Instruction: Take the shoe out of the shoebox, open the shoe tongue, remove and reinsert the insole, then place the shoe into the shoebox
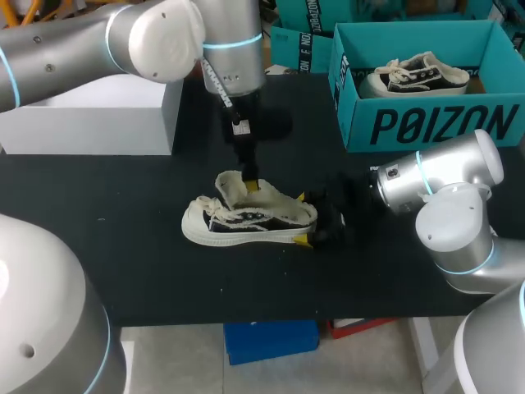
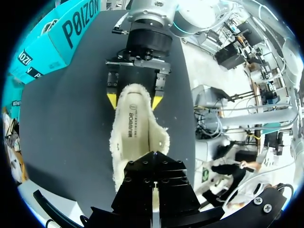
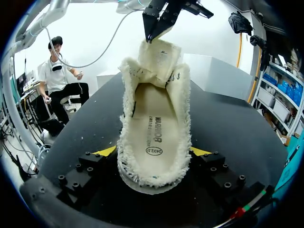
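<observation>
the shoe [image 1: 246,220] sits mid-frame on the table [image 1: 123,246], out of the box [image 1: 426,123] at upper right. the right gripper [image 1: 302,218] clamps its heel [image 3: 153,176] to steady it, while the left gripper [image 1: 250,185] pinches the tongue [image 3: 160,57] up, baring the insole [image 3: 154,128].

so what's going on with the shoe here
The right gripper is clamped on the heel of the shoe, holding it on the black table. The left gripper pinches the tongue and holds it up, so the opening is wide. The insole lies inside the shoe. A second shoe sits in the teal shoebox.
</observation>
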Robot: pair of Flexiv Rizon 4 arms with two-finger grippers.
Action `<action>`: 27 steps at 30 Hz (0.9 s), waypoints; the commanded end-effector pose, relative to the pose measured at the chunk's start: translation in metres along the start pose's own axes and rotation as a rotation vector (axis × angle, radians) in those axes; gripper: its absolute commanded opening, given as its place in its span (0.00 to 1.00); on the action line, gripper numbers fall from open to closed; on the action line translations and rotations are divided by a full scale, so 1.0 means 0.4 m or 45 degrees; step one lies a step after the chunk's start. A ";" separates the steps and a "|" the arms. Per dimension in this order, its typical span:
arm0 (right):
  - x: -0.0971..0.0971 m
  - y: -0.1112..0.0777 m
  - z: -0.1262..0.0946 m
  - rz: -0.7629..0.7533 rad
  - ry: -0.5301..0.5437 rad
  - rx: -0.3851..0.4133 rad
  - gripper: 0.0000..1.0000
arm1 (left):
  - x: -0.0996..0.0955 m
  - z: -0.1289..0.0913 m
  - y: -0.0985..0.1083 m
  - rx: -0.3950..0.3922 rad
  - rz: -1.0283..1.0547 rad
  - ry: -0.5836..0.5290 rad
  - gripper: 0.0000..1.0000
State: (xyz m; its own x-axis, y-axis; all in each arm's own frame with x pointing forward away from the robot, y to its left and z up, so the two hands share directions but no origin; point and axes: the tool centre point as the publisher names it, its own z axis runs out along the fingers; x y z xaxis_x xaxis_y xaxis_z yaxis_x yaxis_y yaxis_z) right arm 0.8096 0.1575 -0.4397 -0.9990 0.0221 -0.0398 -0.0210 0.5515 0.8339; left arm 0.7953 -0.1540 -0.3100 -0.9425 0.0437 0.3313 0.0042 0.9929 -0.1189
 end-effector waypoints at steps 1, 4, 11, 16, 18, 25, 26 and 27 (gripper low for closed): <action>0.000 -0.009 0.004 0.002 -0.002 0.001 0.00 | -0.027 0.039 -0.013 -0.019 -0.002 0.025 0.00; 0.000 -0.009 0.004 0.002 -0.002 0.001 0.00 | -0.033 0.066 -0.010 -0.032 -0.006 0.035 0.00; 0.000 -0.009 0.004 0.002 -0.002 0.001 0.00 | -0.044 0.106 -0.007 -0.034 -0.017 0.067 0.00; 0.000 -0.009 0.004 0.002 -0.002 0.001 0.00 | -0.049 0.126 -0.011 -0.036 -0.014 0.080 0.00; 0.000 -0.009 0.004 0.002 -0.002 0.001 0.00 | -0.051 0.137 -0.009 -0.035 -0.013 0.092 0.00; 0.000 -0.009 0.004 0.002 -0.002 0.001 0.00 | -0.038 0.172 0.002 -0.030 -0.017 0.117 0.00; 0.000 -0.009 0.004 0.002 -0.002 0.001 0.00 | -0.039 0.179 0.004 -0.029 -0.018 0.120 0.00; 0.000 -0.009 0.004 0.002 -0.002 0.001 0.00 | -0.039 0.185 0.005 -0.030 -0.023 0.124 0.00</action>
State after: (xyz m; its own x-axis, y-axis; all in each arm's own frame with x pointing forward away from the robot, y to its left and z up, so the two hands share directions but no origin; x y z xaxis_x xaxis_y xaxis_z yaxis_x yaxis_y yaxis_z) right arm 0.8095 0.1575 -0.4397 -0.9990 0.0221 -0.0398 -0.0210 0.5515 0.8339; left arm 0.7866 -0.1603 -0.3753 -0.9067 0.0358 0.4203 0.0004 0.9965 -0.0839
